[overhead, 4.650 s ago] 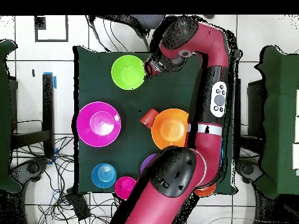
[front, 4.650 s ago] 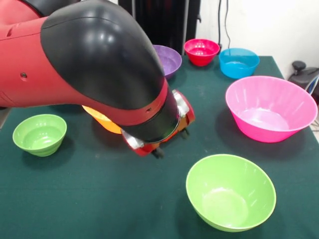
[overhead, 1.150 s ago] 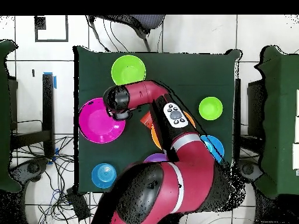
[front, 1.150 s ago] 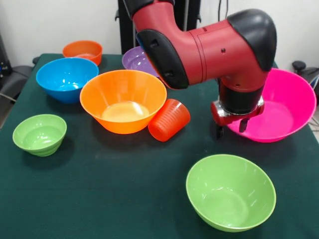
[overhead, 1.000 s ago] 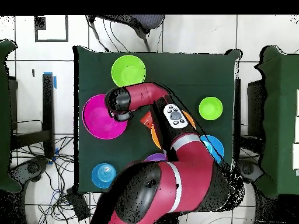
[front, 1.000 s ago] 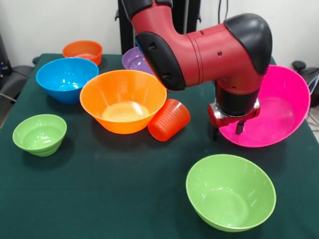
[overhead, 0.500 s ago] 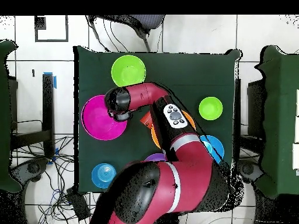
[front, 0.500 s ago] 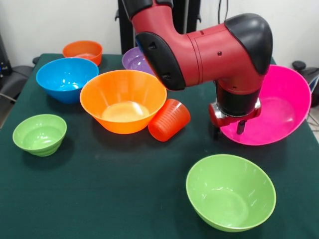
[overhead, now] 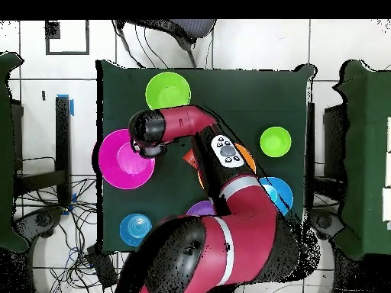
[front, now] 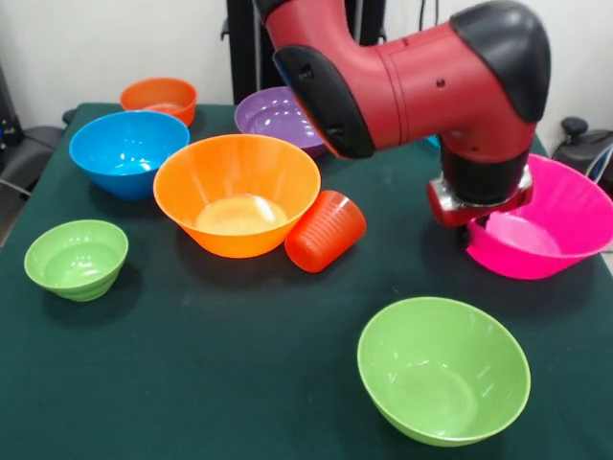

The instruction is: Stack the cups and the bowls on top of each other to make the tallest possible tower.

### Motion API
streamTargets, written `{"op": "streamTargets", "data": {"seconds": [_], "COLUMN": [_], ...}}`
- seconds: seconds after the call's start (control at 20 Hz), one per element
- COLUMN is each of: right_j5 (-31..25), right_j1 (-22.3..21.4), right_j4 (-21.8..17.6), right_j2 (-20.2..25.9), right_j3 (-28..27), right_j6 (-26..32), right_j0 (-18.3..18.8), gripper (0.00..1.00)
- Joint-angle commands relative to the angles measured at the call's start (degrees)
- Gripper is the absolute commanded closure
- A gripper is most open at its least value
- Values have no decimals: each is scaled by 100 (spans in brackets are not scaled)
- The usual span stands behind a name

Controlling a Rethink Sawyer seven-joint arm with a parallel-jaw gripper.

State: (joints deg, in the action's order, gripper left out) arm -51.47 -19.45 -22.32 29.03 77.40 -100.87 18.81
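My gripper point(front: 476, 226) is shut on the near-left rim of the big pink bowl point(front: 560, 225), which hangs slightly tilted at the table's right side. The overhead view shows the gripper point(overhead: 147, 149) over the edge of that pink bowl point(overhead: 121, 162). An orange-red cup point(front: 326, 232) lies on its side against the large orange bowl point(front: 237, 192). A medium green bowl point(front: 443, 369) sits in front. The blue point(front: 127, 150), purple point(front: 278, 115), small green point(front: 77, 257) and small orange point(front: 159, 98) bowls stand apart. No tower is in view.
My arm's wrist and elbow point(front: 421, 77) span the back of the table over the purple bowl. A small blue bowl point(overhead: 136, 229) sits near the pink one in the overhead view. The pink bowl reaches the table's right edge point(front: 603, 287).
The gripper carried the pink bowl to the right in the front view, towards the table's edge. The bowl now tilts less. Other bowls and the cup stayed put.
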Motion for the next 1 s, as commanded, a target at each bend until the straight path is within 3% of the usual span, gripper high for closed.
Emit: {"op": "streamTargets", "data": {"seconds": [0.05, 0.25, 0.55, 0.8, 1.0], "right_j5": [-631, -1071, -1459, -1869, -2641], "right_j1": [-157, -213, -243, 30, 252], "right_j4": [153, 490, 698, 774, 995], "right_j2": [67, 240, 515, 700, 965], "right_j3": [197, 70, -35, -450, -931], "right_j6": [322, 624, 1013, 1302, 1508], "right_j0": [75, 367, 696, 885, 1044], "gripper": [100, 100, 100, 100, 100]}}
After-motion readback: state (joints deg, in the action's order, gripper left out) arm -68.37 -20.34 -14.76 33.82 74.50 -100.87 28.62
